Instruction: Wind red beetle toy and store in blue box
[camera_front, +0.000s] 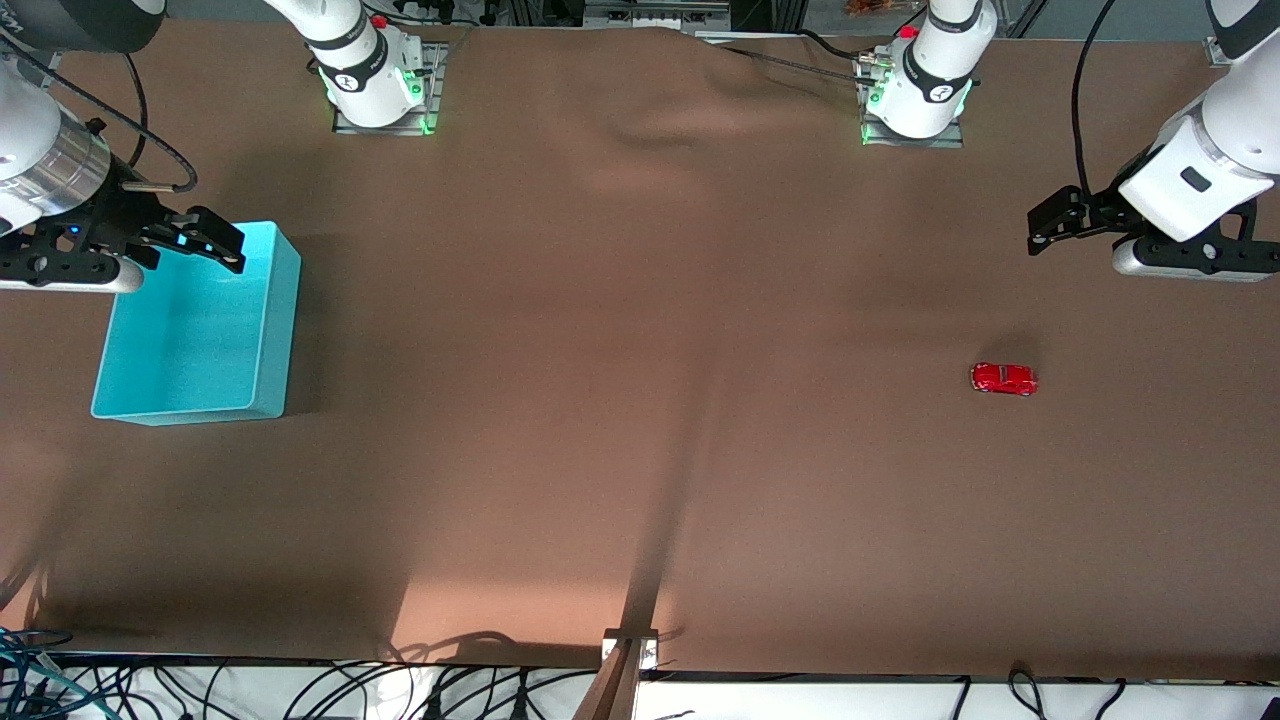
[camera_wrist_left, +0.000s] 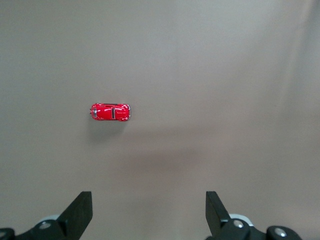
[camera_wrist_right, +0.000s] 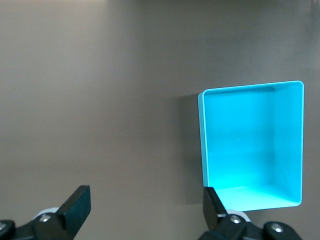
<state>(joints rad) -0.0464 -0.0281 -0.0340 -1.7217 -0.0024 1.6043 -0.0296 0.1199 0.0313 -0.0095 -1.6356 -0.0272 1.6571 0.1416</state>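
My left hand (camera_wrist_left: 147, 212), wide open and empty, hovers near the tiny glossy red beetle toy car (camera_wrist_left: 110, 111); my right hand (camera_wrist_right: 145, 212), equally open, hangs over the light-blue rectangular plastic box (camera_wrist_right: 295, 140).

You get even, moderately bright overhead light on the brown table (camera_front: 640, 400), with a pale glare patch near its front edge and broad soft shadow bands across the middle. The toy (camera_front: 1003, 378) and box (camera_front: 275, 330) cast small soft shadows. Both wrist views look softer and duller.
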